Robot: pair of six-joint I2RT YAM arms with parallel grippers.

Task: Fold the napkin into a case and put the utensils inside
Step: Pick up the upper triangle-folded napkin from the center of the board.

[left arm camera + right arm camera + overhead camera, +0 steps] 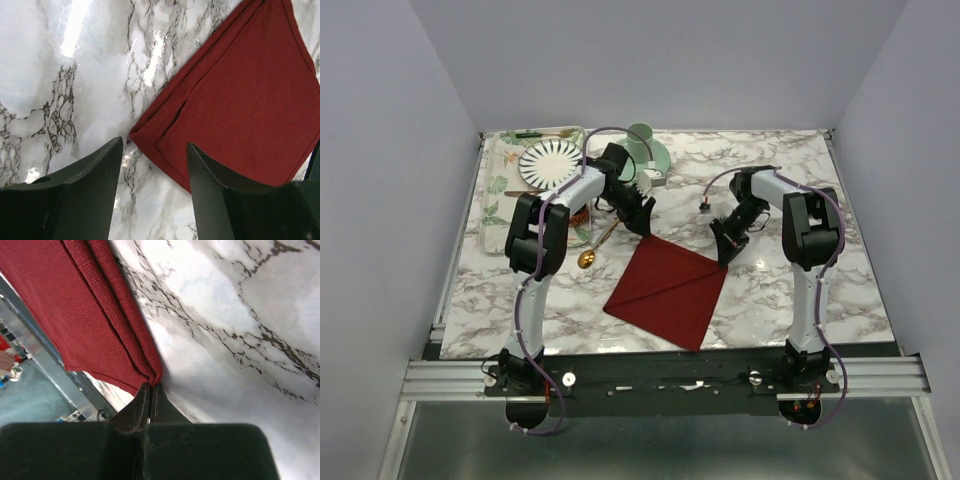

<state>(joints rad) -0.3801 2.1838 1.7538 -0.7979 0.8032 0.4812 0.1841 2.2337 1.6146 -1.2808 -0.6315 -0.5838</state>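
Napkin (670, 290) folded, L tool (155, 145) spread, angled down over far corner, R tool (151, 390) closed, prob. pinching side corner

White marble-look tabletop (770, 300), grey veins, glossy. Far left: leaf-print placemat (492, 195). On placemat: round striped plate (549, 162), dark rays on white; thin green-handled utensil (535, 134) along far edge; thin brown-gold utensil (520, 193) just near of plate. Right of plate, far centre: pale green cup (642, 137) on matching saucer (663, 158). Plain grey walls (380, 150) left, far, right.
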